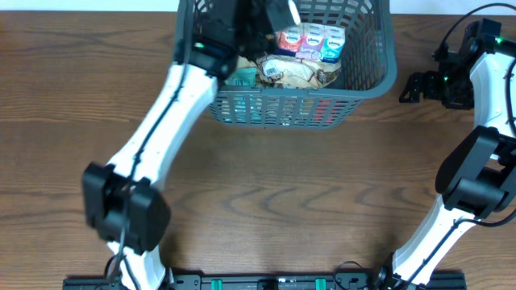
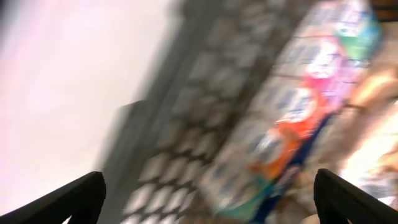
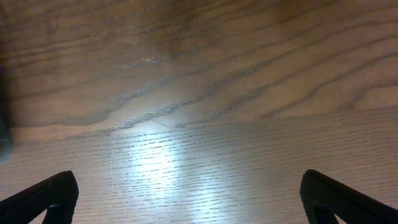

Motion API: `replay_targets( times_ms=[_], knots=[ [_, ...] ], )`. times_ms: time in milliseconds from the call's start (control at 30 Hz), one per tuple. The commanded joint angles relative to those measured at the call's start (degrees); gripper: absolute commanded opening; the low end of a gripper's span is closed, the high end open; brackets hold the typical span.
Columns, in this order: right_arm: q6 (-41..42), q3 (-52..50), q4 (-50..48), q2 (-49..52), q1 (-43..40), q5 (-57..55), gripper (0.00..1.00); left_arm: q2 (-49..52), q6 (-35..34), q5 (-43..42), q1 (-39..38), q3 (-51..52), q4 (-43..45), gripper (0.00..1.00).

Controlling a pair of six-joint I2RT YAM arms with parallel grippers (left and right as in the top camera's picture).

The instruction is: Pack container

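Note:
The container (image 1: 367,84), a dark grey lattice basket, stands at the top middle of the table. It holds several tissue packs (image 1: 310,42) and a crinkled tan bag (image 1: 294,74). My left gripper (image 1: 278,12) hangs over the basket's left part. In the left wrist view it (image 2: 208,196) is open with nothing between the fingers; below it lie the blurred lattice wall (image 2: 205,106) and colourful packs (image 2: 292,130). My right gripper (image 1: 411,87) rests low over the table right of the basket; in its wrist view it (image 3: 189,193) is open over bare wood.
The wooden table (image 1: 282,201) stretches in front of the basket. A black rail (image 1: 266,282) runs along the front edge. My right arm (image 1: 484,72) bends along the right side.

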State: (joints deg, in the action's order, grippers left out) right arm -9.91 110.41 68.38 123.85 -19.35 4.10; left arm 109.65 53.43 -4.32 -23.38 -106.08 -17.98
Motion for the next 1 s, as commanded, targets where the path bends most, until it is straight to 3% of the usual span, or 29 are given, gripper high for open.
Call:
replay_targets(
  times_ms=[0,167,633,967],
  knots=[
    [0.2,-0.4,0.2,0.1,0.3,0.4,0.99,-6.3,-5.5,5.9,2.3,-2.4,0.3,0.99],
    [0.2,-0.4,-1.4,-1.0,0.0,0.4,0.99,-11.8,-16.7,9.8,8.2,-2.4,-0.1,0.99],
    [-0.4,-0.4,-13.1,-11.9,-1.5,0.4,0.99,-16.4,-41.5,10.0,35.0,0.2,-19.3,0.99],
    [2.0,-1.3,-11.4,-19.5,-0.3,-1.3,0.99,-18.6,-50.1,9.9,39.5,6.4,-25.1,0.99]
  ],
)
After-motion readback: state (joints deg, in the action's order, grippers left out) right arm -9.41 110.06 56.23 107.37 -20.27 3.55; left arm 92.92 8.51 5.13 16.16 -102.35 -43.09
